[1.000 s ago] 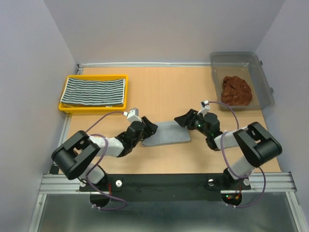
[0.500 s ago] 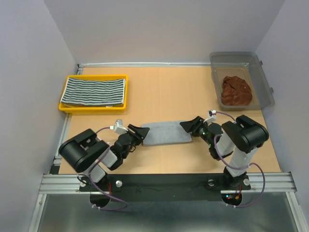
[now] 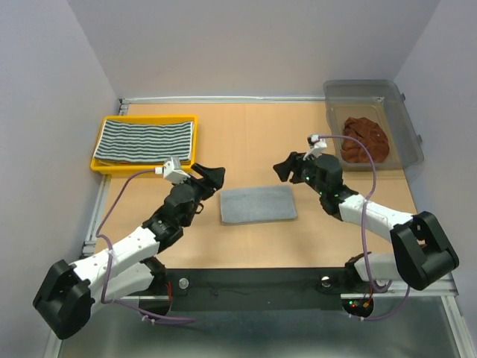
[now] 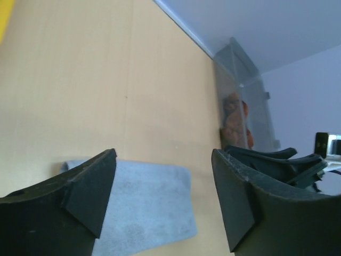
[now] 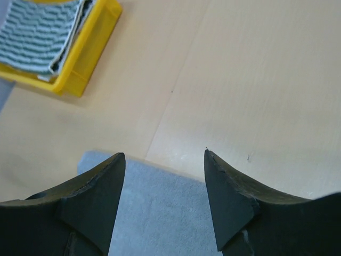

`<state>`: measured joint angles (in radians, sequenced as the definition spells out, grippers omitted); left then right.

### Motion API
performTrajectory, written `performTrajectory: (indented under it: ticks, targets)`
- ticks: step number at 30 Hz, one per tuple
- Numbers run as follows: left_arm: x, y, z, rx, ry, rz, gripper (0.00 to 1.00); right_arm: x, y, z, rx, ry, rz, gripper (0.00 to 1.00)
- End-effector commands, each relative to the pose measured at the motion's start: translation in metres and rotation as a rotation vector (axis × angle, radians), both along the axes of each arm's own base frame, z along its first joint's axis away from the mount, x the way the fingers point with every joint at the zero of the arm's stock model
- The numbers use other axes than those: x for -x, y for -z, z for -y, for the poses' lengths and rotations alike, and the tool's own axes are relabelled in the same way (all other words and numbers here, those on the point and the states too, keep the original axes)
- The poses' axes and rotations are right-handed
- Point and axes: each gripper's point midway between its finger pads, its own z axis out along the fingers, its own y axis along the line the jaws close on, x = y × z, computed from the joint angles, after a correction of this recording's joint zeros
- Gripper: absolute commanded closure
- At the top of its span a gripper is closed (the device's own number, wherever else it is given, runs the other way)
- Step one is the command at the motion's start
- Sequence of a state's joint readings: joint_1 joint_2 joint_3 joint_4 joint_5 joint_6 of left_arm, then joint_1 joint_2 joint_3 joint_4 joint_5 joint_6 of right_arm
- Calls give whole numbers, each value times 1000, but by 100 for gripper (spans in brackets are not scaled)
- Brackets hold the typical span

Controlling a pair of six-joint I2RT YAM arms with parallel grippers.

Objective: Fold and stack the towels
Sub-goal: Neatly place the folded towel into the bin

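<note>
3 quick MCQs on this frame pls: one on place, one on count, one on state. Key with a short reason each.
1. The black-white striped towel lies in:
A. the yellow tray
B. a grey bucket
C. a cardboard box

2. Towels in view:
A. one
B. three
C. six

3. Both grippers are:
A. shut on cloth
B. out of view
C. open and empty

Key:
1 A, it fills the tray at far left.
2 B, the striped one, the grey towel flat on the table, and the rust-brown towel in the clear bin.
3 C, the left gripper and right gripper show spread fingers with nothing between them.
</note>
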<state>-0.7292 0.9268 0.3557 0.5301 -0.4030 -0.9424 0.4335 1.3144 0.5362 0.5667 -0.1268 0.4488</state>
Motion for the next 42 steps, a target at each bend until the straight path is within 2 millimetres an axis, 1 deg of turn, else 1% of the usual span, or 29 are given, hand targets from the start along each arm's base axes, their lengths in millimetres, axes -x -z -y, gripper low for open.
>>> performTrajectory:
  ticks: [1,2,3,4,5,6,7,8,9,10,11,12,13,14,15,16,17,18,22,23,25,31,34,35,37,38,40,41,42]
  targets:
    - [4,8,-44,-273,-75,-105,8,23,23,-16,271,-128,-122,34]
    - [1,-8,-53,-289,-91,-82,6,31,28,-29,343,-167,-140,34]
    - [3,-11,-52,-292,-77,-89,3,44,41,-37,383,-213,-172,34]
    - [0,-14,-65,-329,-98,-94,1,41,30,-49,406,-226,-148,34]
    - [1,-16,-71,-359,-91,-115,1,55,37,-66,452,-289,-156,34]
    - [1,-18,-77,-376,-98,-121,1,64,53,-73,508,-324,-204,34]
    - [0,-13,-87,-431,-91,-146,1,72,50,-92,542,-364,-181,34]
    - [-4,-16,-90,-453,-81,-154,1,78,54,-100,575,-386,-190,34]
    - [-5,-12,-92,-479,-63,-175,1,80,56,-106,606,-382,-182,34]
    - [-4,-8,-87,-493,-10,-197,1,85,72,-115,641,-405,-206,34]
    - [-5,0,-96,-529,1,-234,1,86,62,-132,622,-426,-193,34]
    - [-8,5,-96,-542,26,-266,1,98,70,-142,644,-463,-211,34]
    - [-8,9,-99,-551,36,-289,1,101,70,-152,651,-474,-206,34]
    - [-7,15,-100,-558,55,-313,1,104,84,-157,689,-488,-222,34]
    - [-8,20,-107,-580,50,-329,1,112,80,-171,706,-509,-206,35]
    - [-8,23,-109,-586,48,-337,1,112,83,-174,734,-504,-199,35]
    - [-9,26,-114,-595,37,-340,1,120,96,-180,773,-531,-206,35]
    - [-6,33,-116,-597,36,-351,1,119,93,-187,778,-534,-196,35]
    - [-6,38,-116,-588,45,-357,1,119,102,-198,825,-521,-184,36]
    - [-7,38,-116,-589,44,-356,1,122,109,-199,847,-530,-187,37]
    - [-7,40,-118,-587,43,-363,1,122,108,-204,851,-538,-182,37]
    - [-7,43,-114,-581,67,-368,1,127,133,-194,951,-525,-220,41]
    - [-7,48,-112,-571,79,-379,1,133,146,-184,988,-523,-250,51]
    - [-8,47,-110,-559,77,-377,1,134,147,-182,991,-514,-255,60]
    - [-8,51,-104,-540,105,-386,1,130,151,-172,1018,-472,-254,74]
    - [-8,54,-102,-534,114,-393,1,128,149,-171,1020,-458,-248,87]
    - [-5,62,-94,-498,150,-426,1,125,145,-169,1021,-436,-236,96]
    - [-4,69,-91,-479,156,-447,1,122,138,-173,1000,-428,-226,99]
    - [-2,73,-89,-459,161,-459,1,122,135,-175,986,-425,-220,99]
